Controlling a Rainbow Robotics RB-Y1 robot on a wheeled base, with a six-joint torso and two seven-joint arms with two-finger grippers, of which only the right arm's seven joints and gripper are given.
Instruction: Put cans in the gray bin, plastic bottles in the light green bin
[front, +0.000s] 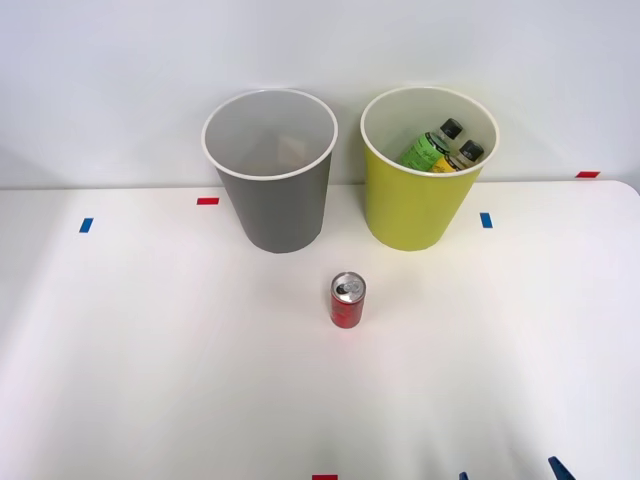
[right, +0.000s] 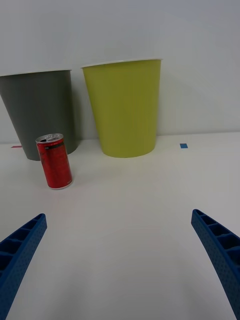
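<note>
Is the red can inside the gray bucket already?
No, the red can stands upright on the white table, in front of the gray bucket.

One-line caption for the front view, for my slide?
Red can upright on table before gray bin; both bottles already in light green bin.

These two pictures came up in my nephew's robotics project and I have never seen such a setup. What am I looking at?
A two-armed robot is sorting rubbish on a white table. One picture looks down from above its arms; the other comes from a camera on its right wrist. The blue ribbed fingers of the right gripper are spread wide and hold nothing. A small red can stands upright on the table in front of two buckets, touching neither. The gray bin looks empty. The light green bin holds two black-capped bottles. Small red and blue tape marks dot the table.
</note>
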